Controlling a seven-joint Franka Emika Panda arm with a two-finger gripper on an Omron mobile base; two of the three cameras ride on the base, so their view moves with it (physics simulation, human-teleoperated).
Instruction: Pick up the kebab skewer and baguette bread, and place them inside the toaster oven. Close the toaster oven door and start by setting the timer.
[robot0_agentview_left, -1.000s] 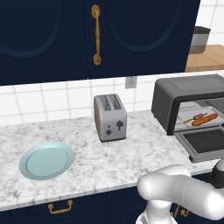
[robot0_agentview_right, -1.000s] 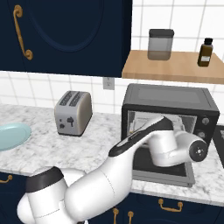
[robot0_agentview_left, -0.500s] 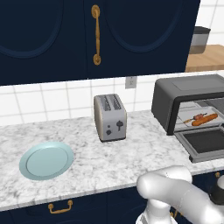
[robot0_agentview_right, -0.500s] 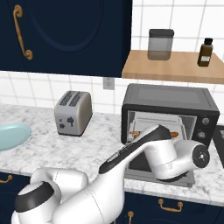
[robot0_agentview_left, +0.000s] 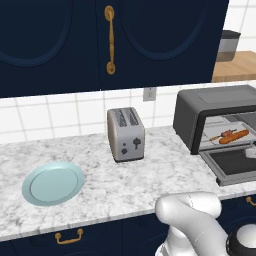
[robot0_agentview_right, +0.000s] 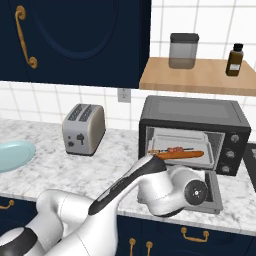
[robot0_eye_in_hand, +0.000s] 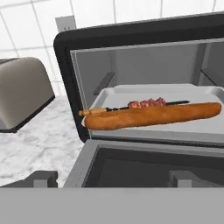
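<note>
The toaster oven stands on the counter with its door dropped flat. Inside, on a pale tray, the orange-brown baguette bread lies lengthwise. The kebab skewer rests right behind the loaf, touching it. My gripper hangs low in front of the lowered door, facing into the cavity. Its dark fingertips are set wide apart, open, with nothing between them. In the right base view my white forearm covers the door's left part.
A silver two-slot toaster sits left of the oven. Farther left a light blue plate lies on the marble. The oven's knobs are on its right face. A wooden shelf above carries a jar and a bottle.
My wrist has drawn back out of the oven mouth and sunk lower, in front of the open door. Baguette and skewer have stayed put on the tray.
</note>
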